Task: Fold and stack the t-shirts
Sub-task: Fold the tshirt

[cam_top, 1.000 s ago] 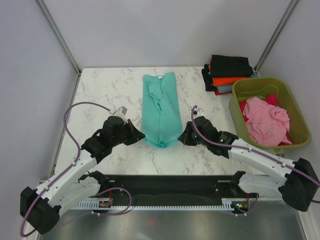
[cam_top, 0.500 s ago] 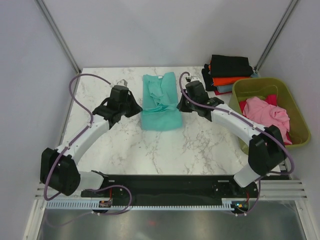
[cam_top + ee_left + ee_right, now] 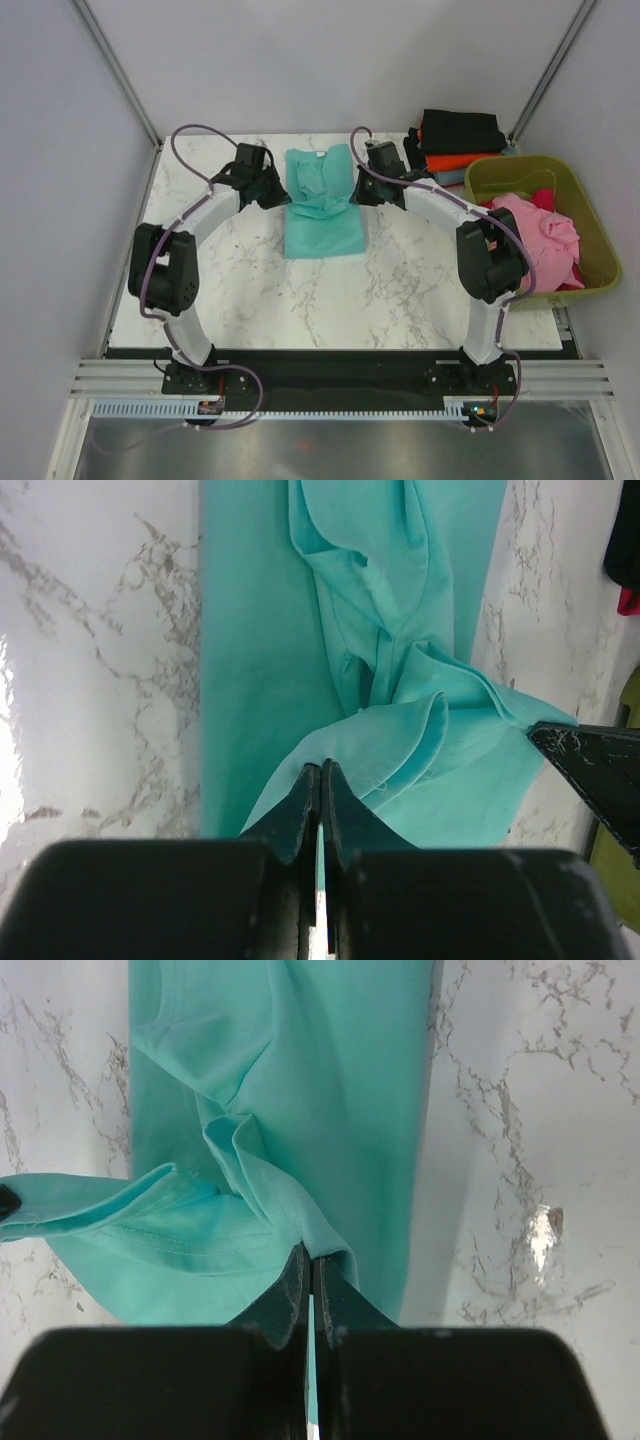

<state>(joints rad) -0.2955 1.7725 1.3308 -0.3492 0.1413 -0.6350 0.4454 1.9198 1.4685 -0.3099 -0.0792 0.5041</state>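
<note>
Teal t-shirt (image 3: 322,215) is lying on the middle-far part of the marble table (image 3: 250,290), folded lengthwise into a narrow strip with the collar end pointing at the far edge. Its other end is being held up off the strip and doubled over toward the collar, so cloth is sagging in a loose fold between the two arms.

Left gripper (image 3: 320,778) is pinching the left corner of that lifted end. Its jaws are pressing together with only a thin sliver of teal showing between them. Right gripper (image 3: 309,1263) is doing the same on the right corner, with its jaws clamping a teal edge.

Both arms are reaching far out over the table, one on each side of the shirt, with the grippers facing each other across it. In the left wrist view the lifted layer is bunching and wrinkling over the flat layer below, and the right gripper's dark fingertip is showing at the right edge.

Stack of folded tees (image 3: 455,150) is sitting at the far right corner of the table, black on top, orange under it, red lower down. Olive-green tub (image 3: 520,163) is standing just beside that stack on the near side. A crumpled pink t-shirt (image 3: 540,235) is lying in it, and a bit of red cloth (image 3: 488,213) is peeking out from under the pink.
</note>
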